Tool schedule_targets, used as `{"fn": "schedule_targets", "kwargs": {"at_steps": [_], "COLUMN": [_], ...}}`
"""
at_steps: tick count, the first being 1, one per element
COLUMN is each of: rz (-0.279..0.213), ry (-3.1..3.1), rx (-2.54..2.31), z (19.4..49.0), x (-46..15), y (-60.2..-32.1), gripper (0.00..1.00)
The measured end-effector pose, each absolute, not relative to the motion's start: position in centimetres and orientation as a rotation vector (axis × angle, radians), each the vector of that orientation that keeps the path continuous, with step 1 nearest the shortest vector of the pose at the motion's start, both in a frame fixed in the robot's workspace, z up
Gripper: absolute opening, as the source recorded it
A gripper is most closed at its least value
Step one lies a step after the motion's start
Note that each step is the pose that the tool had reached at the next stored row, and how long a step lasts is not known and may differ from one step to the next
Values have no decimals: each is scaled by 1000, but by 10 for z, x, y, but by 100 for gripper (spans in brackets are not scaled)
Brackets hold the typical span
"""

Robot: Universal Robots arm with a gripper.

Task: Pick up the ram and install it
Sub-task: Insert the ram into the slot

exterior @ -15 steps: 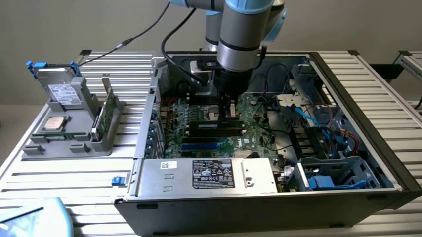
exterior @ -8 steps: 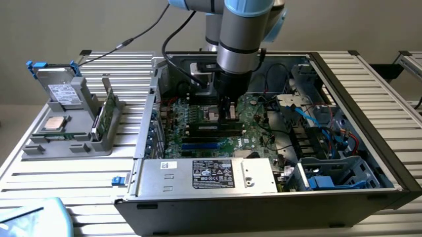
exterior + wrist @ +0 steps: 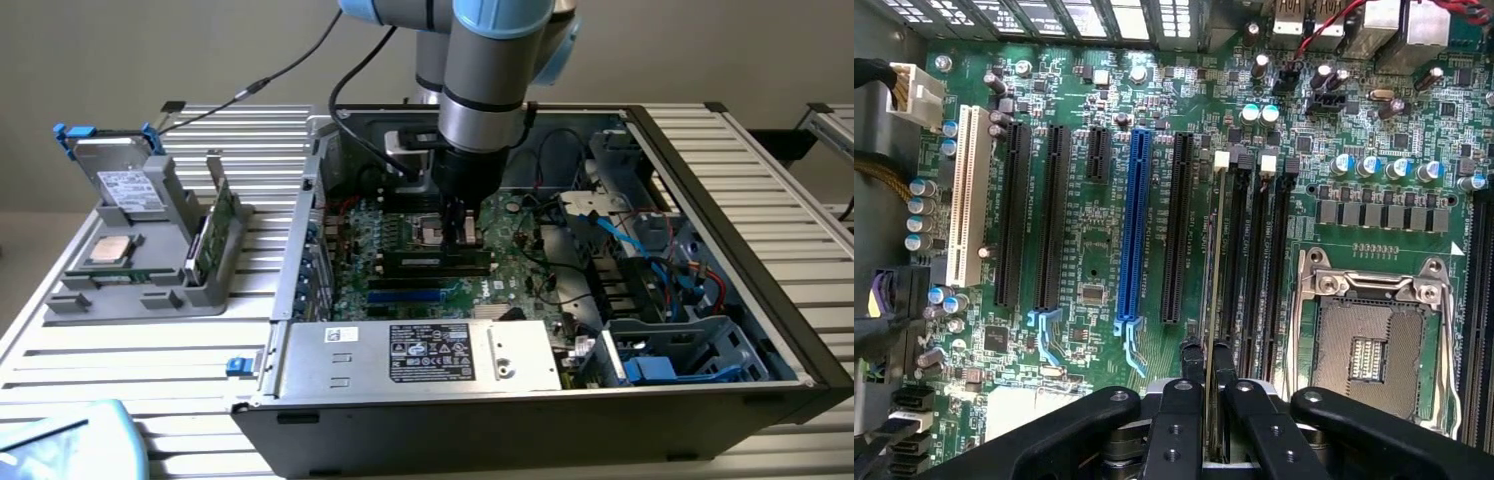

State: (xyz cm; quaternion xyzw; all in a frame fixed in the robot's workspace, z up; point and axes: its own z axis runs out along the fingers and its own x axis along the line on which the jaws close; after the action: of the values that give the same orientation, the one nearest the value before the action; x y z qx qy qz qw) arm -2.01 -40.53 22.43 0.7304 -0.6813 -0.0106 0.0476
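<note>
You see the gripper (image 3: 1208,354) pinching the ram (image 3: 1212,240) edge-on btwn its fingers, stick running along the black mem slots (image 3: 1257,270) on the mobo (image 3: 1094,250), near the CPU socket (image 3: 1369,350).

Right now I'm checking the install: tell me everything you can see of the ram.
The ram shows edge-on: a long, thin, dull strip standing on edge. The gripper is shut on it, a finger on each flat face. It runs alongside black slots near the empty socket; whether it is seated I cannot tell.
</note>
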Motion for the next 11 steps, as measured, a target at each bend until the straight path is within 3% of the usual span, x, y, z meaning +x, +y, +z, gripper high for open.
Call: {"fn": "schedule_targets", "kwargs": {"at_steps": [11], "rz": [-31], "ry": [-2077], "rx": [2227], "z": [224], "x": [-20], "y": [-404], "gripper": [14]}}
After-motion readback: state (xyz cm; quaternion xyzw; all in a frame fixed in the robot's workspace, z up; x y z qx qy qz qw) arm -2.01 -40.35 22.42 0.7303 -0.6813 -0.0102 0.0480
